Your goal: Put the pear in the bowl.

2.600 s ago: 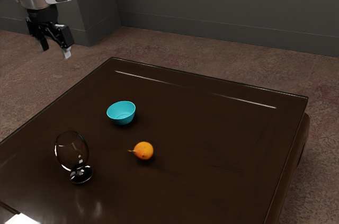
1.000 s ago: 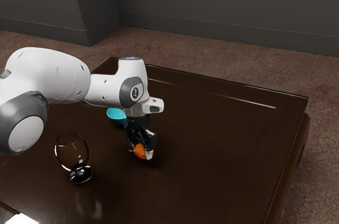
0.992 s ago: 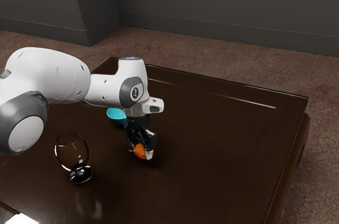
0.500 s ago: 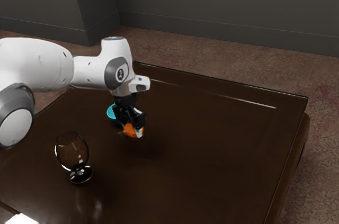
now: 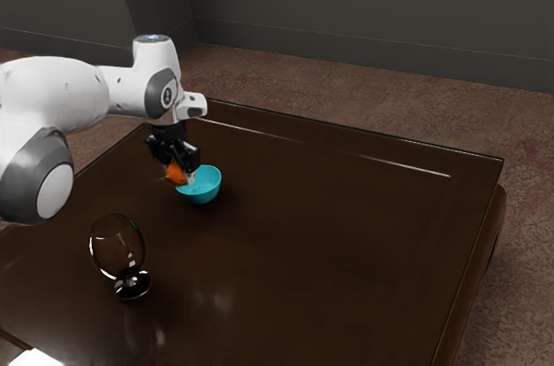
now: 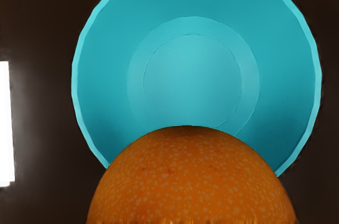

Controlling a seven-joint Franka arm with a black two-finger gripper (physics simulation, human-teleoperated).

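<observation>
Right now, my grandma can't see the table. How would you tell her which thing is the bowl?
Start with the big dark brown table. Near the black gripper and the orange pear it holds, look for a round, open-topped bowl. It is bright turquoise, while the glass is see-through and stands on a foot.

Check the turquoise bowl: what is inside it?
In the wrist view the turquoise bowl shows bare inner wall and floor, nothing lying there. The orange fruit, held by the tool, covers part of the rim and wall; anything behind it cannot be seen.
</observation>
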